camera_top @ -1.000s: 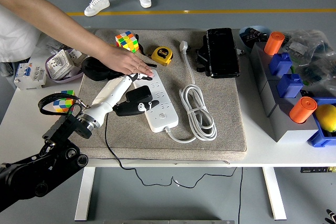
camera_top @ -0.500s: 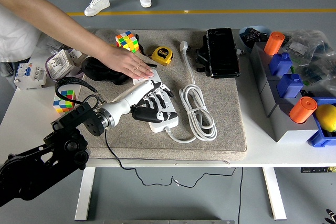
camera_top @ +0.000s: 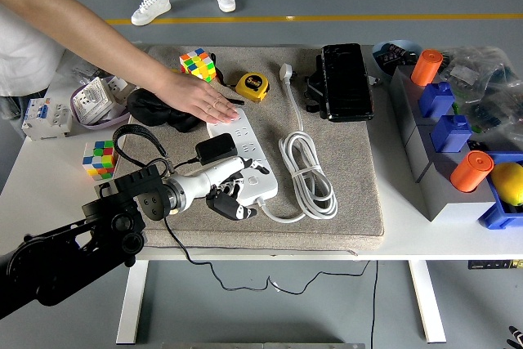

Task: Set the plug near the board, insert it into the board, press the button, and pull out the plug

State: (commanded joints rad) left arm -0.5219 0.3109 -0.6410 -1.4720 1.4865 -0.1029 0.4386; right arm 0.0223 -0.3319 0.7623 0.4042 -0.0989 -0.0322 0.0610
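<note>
Power strip (camera_top: 243, 157) lay on mat (camera_top: 343, 169), black plug (camera_top: 214, 149) seated in it. Left hand (camera_top: 230, 190) rested alongside, fingers loosely curled, grasping nothing. Person's hand (camera_top: 196, 96) pressed the strip's far end.

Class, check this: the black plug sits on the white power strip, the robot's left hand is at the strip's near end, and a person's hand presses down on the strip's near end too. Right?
Not quite. In the head view the person's hand presses the far end of the power strip, not the near end. The black plug does sit on the strip, with the robot's left hand at its near end.
</note>
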